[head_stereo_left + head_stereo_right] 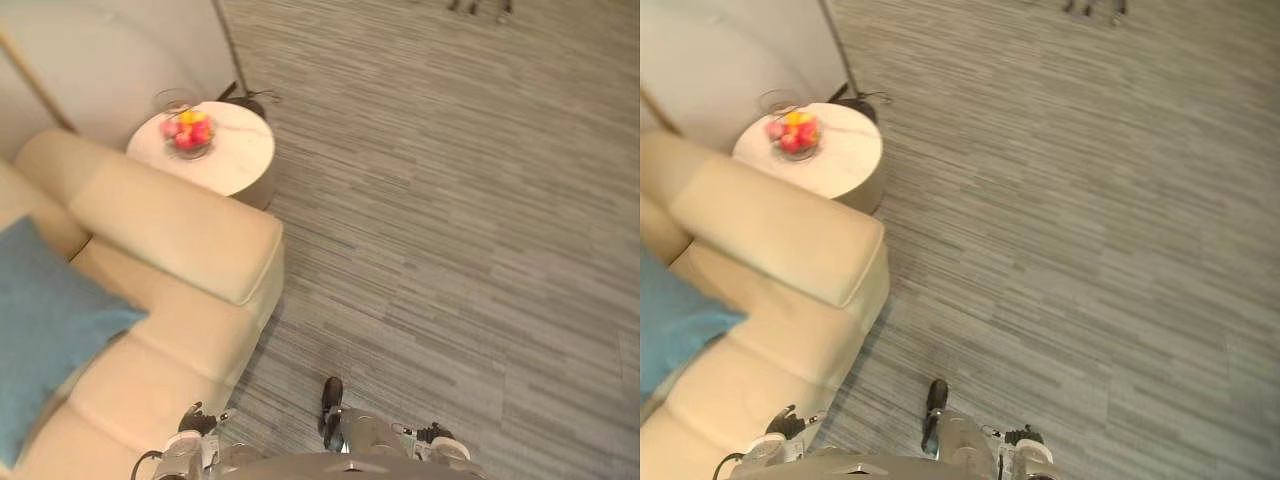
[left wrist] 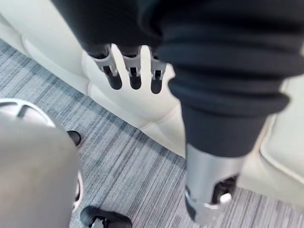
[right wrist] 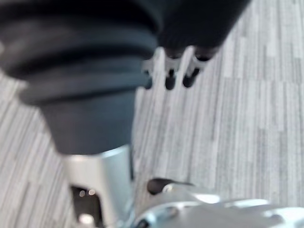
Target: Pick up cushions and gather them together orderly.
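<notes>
**Target item.** One blue square fabric cushion (image 1: 45, 330) lies on the seat of the cream upholstered sofa (image 1: 170, 230), on the robot's left. Part of it runs past the edge of the head views.

**Left hand.** The left hand (image 2: 134, 71) hangs just beside the front of the sofa, above the grey striped carpet (image 1: 450, 200). Its fingers are straight and point downward, and it holds nothing.

**Right hand.** The right hand (image 3: 170, 78) hangs over bare carpet, well apart from the sofa. Its fingers appear relaxed and empty. Little of them projects past the dark cover, so treat this reading as probable.

**Task stage.** Judged as approach. Both hands are well apart from the cushion, and no cushion is taken up yet.

**Handling properties (estimated).**
- Light, soft and compressible; not fragile.
- The woven cover should give fair friction, so slip is unlikely.
- The filling yields, so a pinch at one corner will let the body sag and fold.

**Recommended hold.** Take the near edge at its middle, with the thumb on one face and the fingers on the other. For flat, orderly placement, support opposite edges with both hands.

**Caution.** Beyond the sofa's armrest stands a round white stone-look side table (image 1: 235, 150). It carries a glass bowl of red and yellow fruit (image 1: 188, 133). Keep arm swings clear of it.
</notes>
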Tool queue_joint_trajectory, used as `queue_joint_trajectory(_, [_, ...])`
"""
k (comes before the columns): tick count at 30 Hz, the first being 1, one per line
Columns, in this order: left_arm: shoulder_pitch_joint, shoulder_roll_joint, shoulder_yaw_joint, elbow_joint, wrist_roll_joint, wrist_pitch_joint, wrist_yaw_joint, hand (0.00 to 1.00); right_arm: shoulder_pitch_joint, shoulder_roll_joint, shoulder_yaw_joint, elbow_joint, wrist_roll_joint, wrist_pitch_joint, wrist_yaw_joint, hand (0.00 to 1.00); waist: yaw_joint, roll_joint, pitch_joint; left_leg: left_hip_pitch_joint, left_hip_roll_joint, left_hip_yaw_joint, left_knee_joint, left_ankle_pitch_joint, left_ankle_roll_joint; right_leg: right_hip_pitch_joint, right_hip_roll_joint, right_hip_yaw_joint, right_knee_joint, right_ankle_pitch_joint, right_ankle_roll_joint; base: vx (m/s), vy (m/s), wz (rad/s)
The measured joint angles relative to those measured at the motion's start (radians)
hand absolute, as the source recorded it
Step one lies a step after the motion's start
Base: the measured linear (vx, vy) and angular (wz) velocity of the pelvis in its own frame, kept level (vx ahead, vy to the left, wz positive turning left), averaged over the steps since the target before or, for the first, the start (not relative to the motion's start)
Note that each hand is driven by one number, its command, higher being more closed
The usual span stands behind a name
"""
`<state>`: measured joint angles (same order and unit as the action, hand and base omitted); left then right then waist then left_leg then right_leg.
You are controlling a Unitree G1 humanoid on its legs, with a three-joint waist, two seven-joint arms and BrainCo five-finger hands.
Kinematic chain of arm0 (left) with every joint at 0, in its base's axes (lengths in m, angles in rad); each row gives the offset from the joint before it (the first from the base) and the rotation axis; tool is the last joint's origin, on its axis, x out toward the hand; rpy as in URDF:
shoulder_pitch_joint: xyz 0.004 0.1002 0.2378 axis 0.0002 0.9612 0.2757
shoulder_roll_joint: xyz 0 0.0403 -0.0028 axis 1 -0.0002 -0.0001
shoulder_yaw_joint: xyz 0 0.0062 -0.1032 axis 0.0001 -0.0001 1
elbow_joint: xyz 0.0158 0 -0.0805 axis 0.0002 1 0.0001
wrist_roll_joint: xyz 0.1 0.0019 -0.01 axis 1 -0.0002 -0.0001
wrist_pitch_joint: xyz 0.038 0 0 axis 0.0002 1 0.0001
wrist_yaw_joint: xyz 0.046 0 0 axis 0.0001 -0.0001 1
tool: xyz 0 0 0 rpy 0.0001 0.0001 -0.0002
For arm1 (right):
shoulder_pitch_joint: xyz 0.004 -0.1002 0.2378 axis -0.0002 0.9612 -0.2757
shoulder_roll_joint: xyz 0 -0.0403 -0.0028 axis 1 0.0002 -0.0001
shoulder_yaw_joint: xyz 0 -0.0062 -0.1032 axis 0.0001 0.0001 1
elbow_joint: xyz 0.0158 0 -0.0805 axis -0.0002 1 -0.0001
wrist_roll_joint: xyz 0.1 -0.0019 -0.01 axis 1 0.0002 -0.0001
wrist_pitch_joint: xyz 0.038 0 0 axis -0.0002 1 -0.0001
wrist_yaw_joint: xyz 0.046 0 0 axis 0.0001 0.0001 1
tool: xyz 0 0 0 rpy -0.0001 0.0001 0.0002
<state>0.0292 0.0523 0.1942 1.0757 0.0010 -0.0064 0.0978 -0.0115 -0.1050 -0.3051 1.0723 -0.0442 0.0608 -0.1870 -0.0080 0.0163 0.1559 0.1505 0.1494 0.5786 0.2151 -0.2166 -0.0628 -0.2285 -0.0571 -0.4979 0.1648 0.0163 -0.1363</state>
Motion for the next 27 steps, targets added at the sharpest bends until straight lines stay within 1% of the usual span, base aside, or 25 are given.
queue_joint_trajectory(1, [0.0, -0.014, -0.015, 0.001, 0.0, 0.0, -0.001, 0.0, 0.015, -0.015, -0.015, -0.001, -0.001, 0.0, -0.008, 0.0, -0.012, 0.034, -0.001, 0.03, -0.005, 0.01, -0.047, 0.001, 0.0, -0.004, -0.017, -0.074, 0.066, -0.068, 0.047, 0.09, -0.1, -0.63])
queue_joint_trajectory(2, [0.002, -0.011, -0.021, 0.003, 0.0, -0.001, -0.001, 0.0, 0.015, -0.022, -0.016, 0.001, -0.001, -0.001, -0.008, 0.0, -0.01, 0.036, -0.002, 0.04, -0.005, 0.015, -0.053, -0.001, -0.002, -0.015, -0.013, -0.063, 0.086, -0.07, 0.045, 0.11, -0.064, -0.66])
queue_joint_trajectory(3, [0.001, -0.004, -0.021, 0.011, 0.0, 0.0, -0.001, 0.0, 0.013, -0.021, -0.016, 0.004, -0.001, -0.001, -0.008, 0.0, -0.008, 0.038, -0.001, 0.048, 0.009, 0.026, -0.039, -0.009, -0.015, -0.026, -0.002, -0.04, 0.11, -0.088, 0.042, 0.08, -0.091, -0.53])
queue_joint_trajectory(4, [0.001, 0.002, -0.021, 0.015, 0.0, 0.0, -0.001, 0.0, 0.012, -0.016, -0.016, 0.004, -0.001, -0.001, -0.008, 0.0, -0.006, 0.033, -0.001, 0.045, 0.022, 0.028, -0.004, -0.01, -0.017, -0.029, 0.006, -0.031, 0.115, -0.1, 0.036, 0.11, -0.152, -0.62])
queue_joint_trajectory(5, [-0.001, 0.007, -0.017, 0.014, -0.001, 0.0, -0.003, 0.0, 0.012, -0.009, -0.017, 0.005, -0.001, 0.0, -0.009, 0.0, -0.006, 0.018, 0.004, -0.004, 0.074, 0.023, 0.16, -0.01, -0.015, -0.016, 0.019, -0.02, 0.106, -0.112, 0.036, 0.13, -0.176, -0.5])
queue_joint_trajectory(6, [-0.006, 0.006, -0.021, 0.011, 0.0, 0.0, -0.003, 0.0, 0.014, -0.009, -0.019, 0.008, 0.0, 0.004, -0.009, 0.0, -0.003, 0.017, 0.008, -0.06, 0.127, 0.008, 0.311, -0.01, 0.005, 0.002, 0.039, -0.004, 0.087, -0.105, 0.046, 0.13, -0.182, -0.46])
queue_joint_trajectory(7, [-0.007, 0.003, -0.021, 0.011, -0.001, 0.0, -0.003, 0.0, 0.014, -0.01, -0.021, 0.011, 0.0, 0.006, -0.01, 0.0, -0.004, 0.02, 0.01, -0.084, 0.146, -0.011, 0.377, -0.015, 0.012, 0.013, 0.052, 0.008, 0.078, -0.104, 0.048, 0.13, -0.155, -0.58])
queue_joint_trajectory(8, [-0.007, -0.004, -0.017, 0.002, -0.002, -0.004, -0.003, 0.0, 0.014, -0.009, -0.022, 0.011, 0.002, 0.008, -0.01, 0.0, 0.001, 0.029, 0.014, -0.12, 0.16, -0.063, 0.485, -0.037, 0.028, 0.048, 0.089, 0.047, 0.051, -0.099, 0.043, 0.12, -0.101, -0.79])
queue_joint_trajectory(9, [-0.008, -0.01, -0.014, -0.006, -0.002, -0.005, -0.003, 0.0, 0.014, -0.006, -0.029, 0.01, 0.009, 0.007, -0.01, 0.0, 0.005, 0.029, 0.023, -0.154, 0.141, -0.126, 0.54, -0.068, 0.017, 0.088, 0.121, 0.087, 0.024, -0.097, 0.045, 0.12, -0.072, -0.88])
queue_joint_trajectory(10, [-0.008, -0.013, -0.01, -0.008, -0.005, -0.007, -0.003, 0.0, 0.014, -0.007, -0.034, 0.01, 0.011, 0.007, -0.011, 0.0, 0.009, 0.025, 0.026, -0.168, 0.129, -0.149, 0.546, -0.079, 0.014, 0.1, 0.13, 0.106, 0.015, -0.097, 0.045, 0.11, -0.019, -1.0])
queue_joint_trajectory(11, [-0.007, -0.015, -0.006, -0.02, -0.011, -0.01, -0.004, 0.0, 0.014, -0.004, -0.045, 0.011, 0.017, 0.008, -0.011, 0.0, 0.015, 0.027, 0.028, -0.21, 0.094, -0.189, 0.538, -0.1, 0.015, 0.138, 0.148, 0.148, -0.014, -0.101, 0.039, 0.08, 0.002, -1.0])
queue_joint_trajectory(12, [-0.007, -0.017, -0.004, -0.032, -0.018, -0.013, -0.007, 0.0, 0.014, -0.001, -0.053, 0.009, 0.018, 0.008, -0.011, 0.0, 0.021, 0.021, 0.032, -0.245, 0.071, -0.207, 0.504, -0.106, 0.02, 0.154, 0.151, 0.177, -0.022, -0.101, 0.039, 0.09, 0.009, -0.99])
queue_joint_trajectory(13, [-0.007, -0.021, 0.0, -0.038, -0.018, -0.013, -0.008, 0.0, 0.015, 0.004, -0.053, 0.006, 0.018, 0.008, -0.011, 0.0, 0.024, 0.019, 0.033, -0.259, 0.062, -0.217, 0.484, -0.107, 0.021, 0.16, 0.152, 0.193, -0.024, -0.101, 0.039, 0.08, 0.003, -1.03])
queue_joint_trajectory(15, [-0.005, -0.039, 0.009, -0.067, -0.019, -0.016, -0.015, 0.0, 0.018, 0.006, -0.055, -0.004, 0.018, 0.008, -0.012, 0.0, 0.046, 0.022, 0.031, -0.322, 0.011, -0.325, 0.345, -0.097, 0.005, 0.167, 0.168, 0.28, -0.024, -0.094, 0.05, 0.1, 0.006, -1.14])
queue_joint_trajectory(17, [-0.005, -0.049, 0.024, -0.077, -0.019, -0.016, -0.017, 0.0, 0.019, 0.007, -0.055, -0.005, 0.018, 0.008, -0.012, 0.0, 0.051, 0.022, 0.031, -0.338, -0.028, -0.446, 0.262, -0.087, -0.011, 0.174, 0.183, 0.332, -0.026, -0.091, 0.054, 0.12, 0.029, -1.1])
queue_joint_trajectory(18, [-0.005, -0.062, 0.03, -0.082, -0.019, -0.016, -0.016, 0.0, 0.018, 0.008, -0.053, -0.007, 0.018, 0.008, -0.013, 0.0, 0.059, 0.023, 0.029, -0.338, -0.056, -0.557, 0.214, -0.076, -0.002, 0.18, 0.197, 0.367, -0.027, -0.095, 0.05, 0.15, 0.063, -1.25])
queue_joint_trajectory(19, [-0.005, -0.063, 0.03, -0.083, -0.019, -0.016, -0.017, 0.0, 0.018, 0.01, -0.052, -0.011, 0.018, 0.007, -0.012, 0.0, 0.059, 0.024, 0.026, -0.337, -0.058, -0.589, 0.204, -0.069, 0.005, 0.182, 0.203, 0.385, -0.027, -0.102, 0.043, 0.2, 0.1, -1.18])
queue_joint_trajectory(20, [-0.004, -0.065, 0.03, -0.082, -0.019, -0.015, -0.017, 0.0, 0.019, 0.014, -0.052, -0.019, 0.018, 0.007, -0.012, 0.0, 0.058, 0.024, 0.023, -0.333, -0.059, -0.599, 0.194, -0.067, 0.003, 0.184, 0.209, 0.4, -0.025, -0.101, 0.049, 0.2, 0.11, -1.03])
queue_joint_trajectory(21, [-0.005, -0.063, 0.03, -0.083, -0.019, -0.015, -0.017, 0.0, 0.027, 0.025, -0.049, -0.043, 0.018, 0.006, -0.012, 0.0, 0.057, 0.018, 0.022, -0.293, -0.06, -0.582, 0.167, -0.054, 0.006, 0.193, 0.222, 0.461, -0.007, -0.104, 0.057, 0.26, 0.134, -1.28])
queue_joint_trajectory(22, [-0.002, -0.063, 0.032, -0.082, -0.018, -0.015, -0.017, 0.0, 0.036, 0.036, -0.048, -0.048, 0.018, 0.003, -0.011, 0.0, 0.068, 0.004, 0.012, -0.263, -0.06, -0.549, 0.137, -0.038, 0.015, 0.195, 0.225, 0.508, 0.008, -0.105, 0.059, 0.23, 0.121, -1.28])
queue_joint_trajectory(23, [-0.001, -0.063, 0.031, -0.082, -0.018, -0.015, -0.018, 0.0, 0.037, 0.044, -0.048, -0.054, 0.018, 0.002, -0.011, 0.0, 0.069, 0.003, 0.005, -0.248, -0.06, -0.534, 0.123, -0.027, 0.018, 0.196, 0.228, 0.531, 0.012, -0.106, 0.06, 0.23, 0.135, -1.38])
queue_joint_trajectory(24, [0.003, -0.059, 0.03, -0.075, -0.017, -0.014, -0.018, 0.0, 0.038, 0.059, -0.049, -0.078, 0.019, -0.001, -0.01, 0.0, 0.064, -0.002, -0.004, -0.212, -0.057, -0.49, 0.103, 0.005, 0.021, 0.19, 0.236, 0.585, 0.026, -0.113, 0.073, 0.23, 0.175, -1.24])
queue_joint_trajectory(25, [0.004, -0.054, 0.028, -0.072, -0.016, -0.013, -0.018, 0.0, 0.036, 0.076, -0.047, -0.078, 0.018, -0.006, -0.008, 0.0, 0.06, -0.005, -0.008, -0.194, -0.046, -0.435, 0.095, 0.002, 0.026, 0.18, 0.237, 0.619, 0.04, -0.132, 0.101, 0.21, 0.18, -1.22])
queue_joint_trajectory(26, [0.005, -0.054, 0.025, -0.072, -0.015, -0.013, -0.018, 0.0, 0.034, 0.085, -0.049, -0.077, 0.018, -0.009, -0.007, 0.0, 0.06, 0.002, -0.01, -0.19, -0.038, -0.404, 0.09, 0.0, 0.03, 0.166, 0.231, 0.614, 0.053, -0.161, 0.109, 0.17, 0.197, -1.29])
queue_joint_trajectory(27, [0.003, -0.047, 0.012, -0.071, -0.014, -0.013, -0.018, 0.0, 0.025, 0.086, -0.051, -0.072, 0.018, -0.009, -0.001, 0.0, 0.066, -0.012, -0.017, -0.176, -0.035, -0.322, 0.082, -0.003, 0.035, 0.119, 0.154, 0.478, 0.11, -0.203, 0.105, 0.09, 0.17, -1.12])
